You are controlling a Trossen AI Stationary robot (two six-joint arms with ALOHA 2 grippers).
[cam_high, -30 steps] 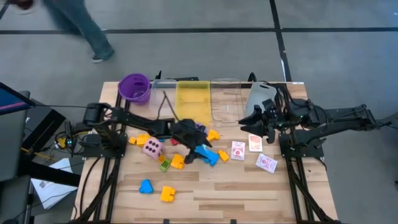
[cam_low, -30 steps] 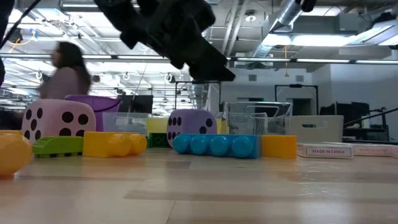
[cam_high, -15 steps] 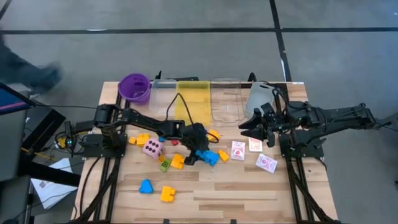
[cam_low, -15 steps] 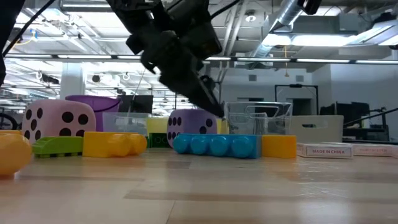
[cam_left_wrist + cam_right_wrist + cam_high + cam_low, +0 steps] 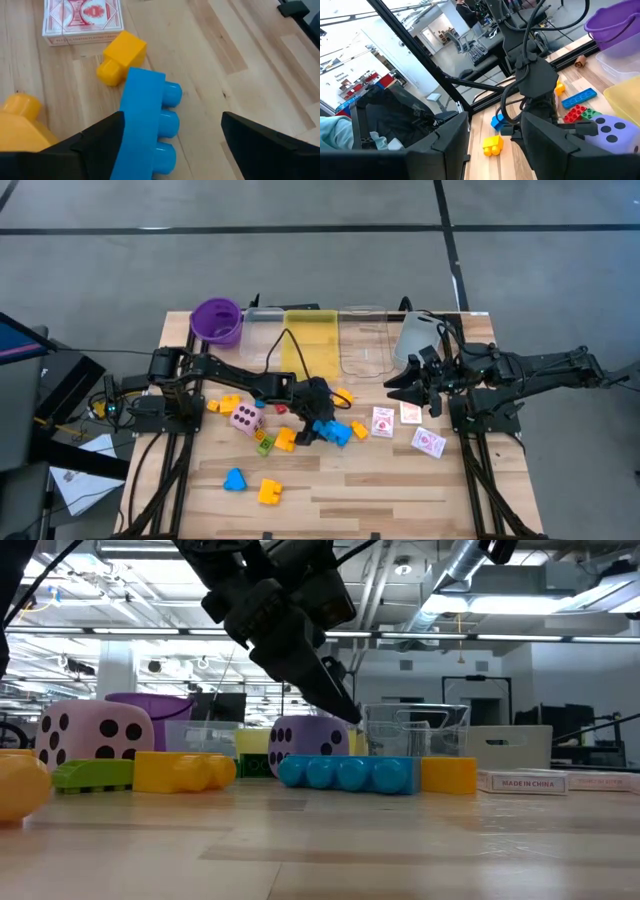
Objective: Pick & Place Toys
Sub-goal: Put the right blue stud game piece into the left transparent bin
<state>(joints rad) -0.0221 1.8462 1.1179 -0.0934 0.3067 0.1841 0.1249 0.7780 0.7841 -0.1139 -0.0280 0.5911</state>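
My left gripper (image 5: 316,418) is open and points down over a blue block (image 5: 331,430) that lies flat on the table. In the left wrist view its two fingers stand on either side of the blue block (image 5: 147,125); I cannot tell whether they touch it. In the low view the left gripper (image 5: 340,705) is just above the blue block (image 5: 345,772), in front of the purple die (image 5: 305,735). The pink die (image 5: 246,418), yellow blocks (image 5: 285,440) and three cards (image 5: 383,421) lie around it. My right gripper (image 5: 408,388) is open and empty above the cards.
A purple cup (image 5: 217,320) and clear (image 5: 264,318), yellow (image 5: 310,340), clear (image 5: 362,345) and grey (image 5: 420,335) trays line the far edge. A small yellow block (image 5: 122,57) and a card (image 5: 82,20) lie just to the right of the blue block. More blocks (image 5: 270,492) lie near the front.
My left gripper has gone down and slightly toward the table's left and near edges, to just above the blue block, and has stayed open. A person beyond the table's far left has walked out of view.
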